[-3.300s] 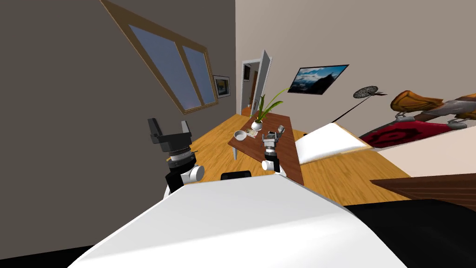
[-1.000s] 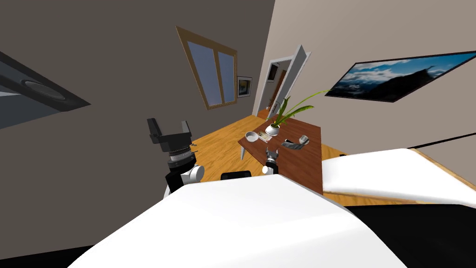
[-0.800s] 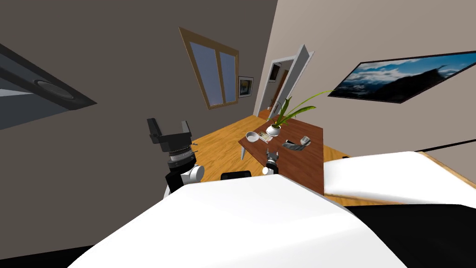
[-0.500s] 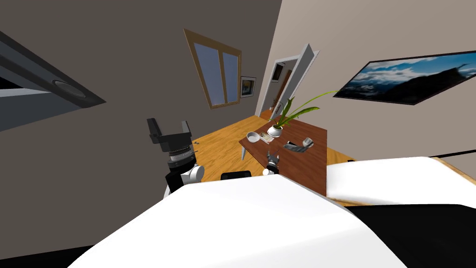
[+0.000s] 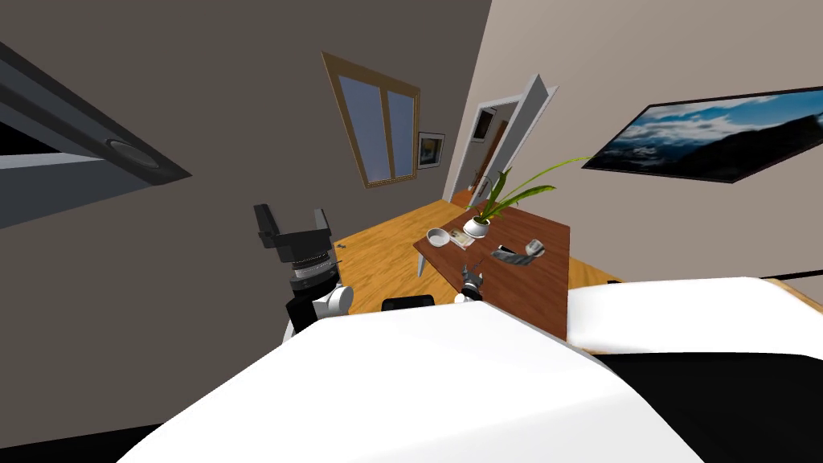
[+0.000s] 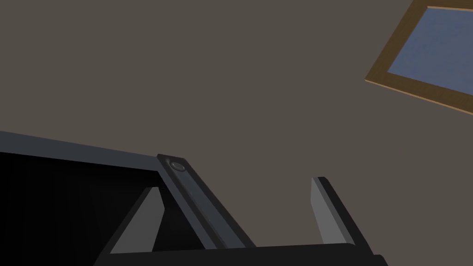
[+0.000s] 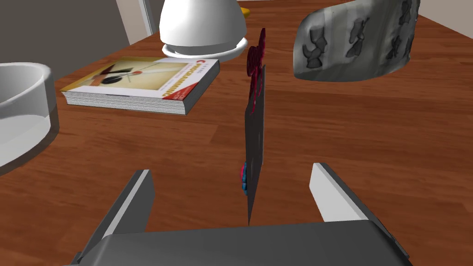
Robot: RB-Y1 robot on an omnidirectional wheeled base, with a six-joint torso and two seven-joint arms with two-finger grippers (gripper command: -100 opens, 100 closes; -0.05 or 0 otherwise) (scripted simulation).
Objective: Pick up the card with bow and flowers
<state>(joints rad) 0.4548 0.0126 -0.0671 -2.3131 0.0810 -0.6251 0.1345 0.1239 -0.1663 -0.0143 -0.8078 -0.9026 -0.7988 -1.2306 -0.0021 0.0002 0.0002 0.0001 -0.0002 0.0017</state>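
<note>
One thin dark upright card with red bow [image 7: 255, 120] is standing inside spread-open right gripper [image 7: 231, 172] | risk: uneven closing tipping it onto brown wooden desk [image 7: 369, 138]

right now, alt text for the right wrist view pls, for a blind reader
A thin dark card with red and pink trim stands on edge on a wooden table, between the open jaws of the right gripper, untouched by them. Beyond it lie a book, a white pot, a pale bowl and a grey patterned object.
</note>
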